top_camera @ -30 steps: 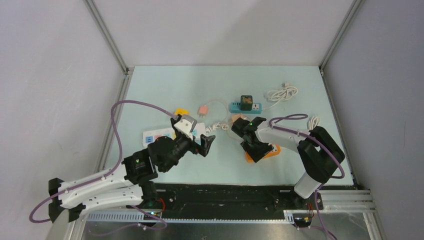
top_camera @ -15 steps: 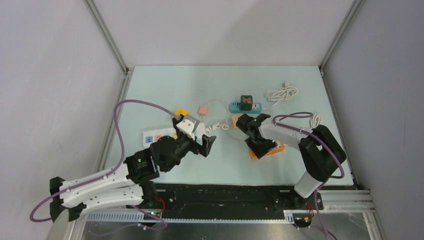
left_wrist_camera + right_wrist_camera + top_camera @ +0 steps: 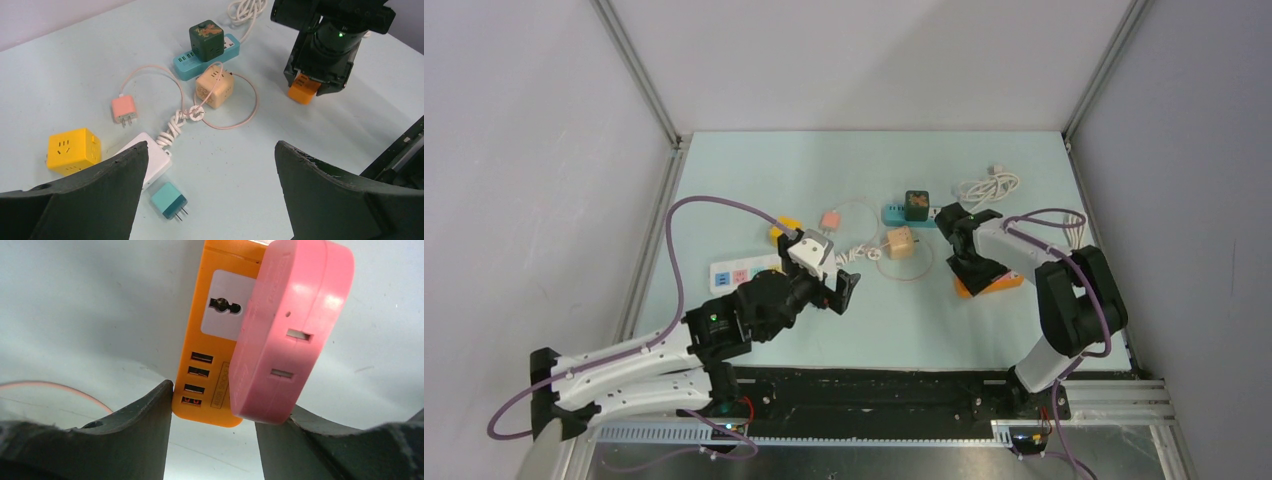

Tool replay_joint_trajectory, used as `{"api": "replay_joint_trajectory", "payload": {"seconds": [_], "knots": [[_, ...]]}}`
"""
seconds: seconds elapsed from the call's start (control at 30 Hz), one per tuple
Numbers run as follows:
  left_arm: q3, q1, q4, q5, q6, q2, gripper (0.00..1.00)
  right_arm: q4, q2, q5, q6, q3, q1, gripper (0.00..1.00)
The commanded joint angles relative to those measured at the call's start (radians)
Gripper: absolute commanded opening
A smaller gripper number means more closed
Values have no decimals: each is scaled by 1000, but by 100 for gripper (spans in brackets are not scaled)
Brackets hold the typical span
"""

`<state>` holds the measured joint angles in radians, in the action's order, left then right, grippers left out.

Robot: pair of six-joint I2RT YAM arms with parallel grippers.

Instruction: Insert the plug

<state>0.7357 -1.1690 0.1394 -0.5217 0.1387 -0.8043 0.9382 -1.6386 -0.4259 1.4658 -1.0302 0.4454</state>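
R gripper (image 3: 974,272), apparently clamping orange strip (image 3: 210,340) w/ pink plug (image 3: 285,335), moved right; L gripper (image 3: 211,149) wide.

Three cube sockets (image 3: 73,150) (image 3: 215,88) (image 3: 205,40), three power strips (image 3: 186,64) (image 3: 303,90) (image 3: 154,161), two loose plugs (image 3: 123,108) (image 3: 168,199)

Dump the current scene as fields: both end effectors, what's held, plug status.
left end effector: open, empty
right end effector: closed around orange plastic power strip
pink rounded plastic adapter: lying against the strip, beside its uncovered socket; seating unclear
loose nearby: small teal plastic plug, prongs exposed
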Motion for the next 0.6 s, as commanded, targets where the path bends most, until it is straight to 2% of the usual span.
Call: {"api": "replay_joint_trajectory", "payload": {"seconds": [0.0, 0.1, 0.2, 0.23, 0.27, 0.57], "knots": [[52, 9, -12, -30, -5, -17, 100, -74, 6, -55, -133, -30, -42, 60], [53, 11, -12, -31, -2, -24, 100, -97, 0, -18, -155, -30, -48, 64], [50, 12, -11, -28, -1, -21, 100, -103, -2, 8, -150, -29, -49, 85], [48, 12, -12, -24, -4, -16, 100, -105, -2, 20, -149, -29, -50, 95], [45, 12, -12, -16, -4, -13, 100, -108, 0, 33, -148, -29, -51, 97], [41, 14, 7, -22, 9, 11, 100, -106, 106, 73, -164, -29, -21, 99]]}}
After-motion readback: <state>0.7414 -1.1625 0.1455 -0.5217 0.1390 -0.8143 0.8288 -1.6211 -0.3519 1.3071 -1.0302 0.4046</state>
